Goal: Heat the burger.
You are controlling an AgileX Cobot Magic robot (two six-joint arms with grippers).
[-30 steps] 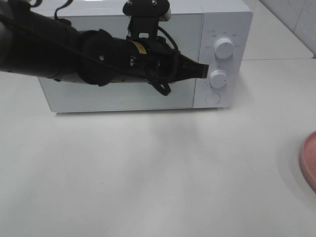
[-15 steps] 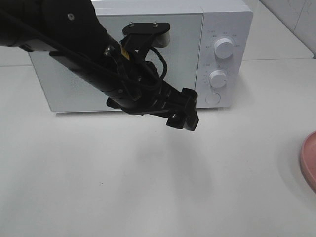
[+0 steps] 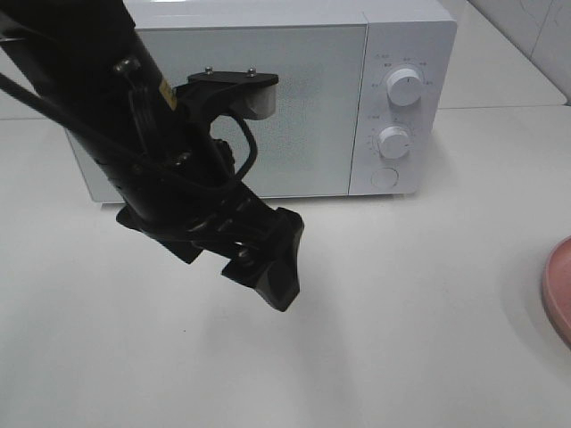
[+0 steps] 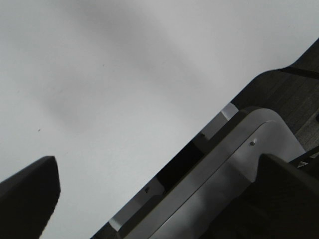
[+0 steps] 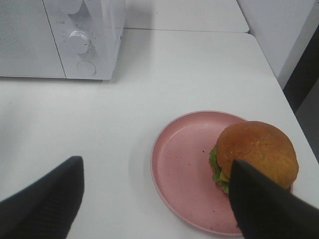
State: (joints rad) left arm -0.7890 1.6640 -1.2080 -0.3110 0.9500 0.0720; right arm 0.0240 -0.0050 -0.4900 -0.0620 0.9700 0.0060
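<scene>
We see the burger [image 5: 256,154] sitting at one side of its pink plate [image 5: 184,164] on the bench [image 5: 164,74]. It looks light, soft and squashable, so we judge a gentle hold across the bun best. The right hand [image 5: 154,199] is wide and empty; the left hand [image 3: 268,267] likewise.

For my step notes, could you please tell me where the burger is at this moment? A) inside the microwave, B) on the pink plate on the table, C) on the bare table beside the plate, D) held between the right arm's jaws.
B: the right wrist view shows the burger sitting on the pink plate on the white table, apart from the closed microwave, with the right arm's jaws open above it.
</scene>
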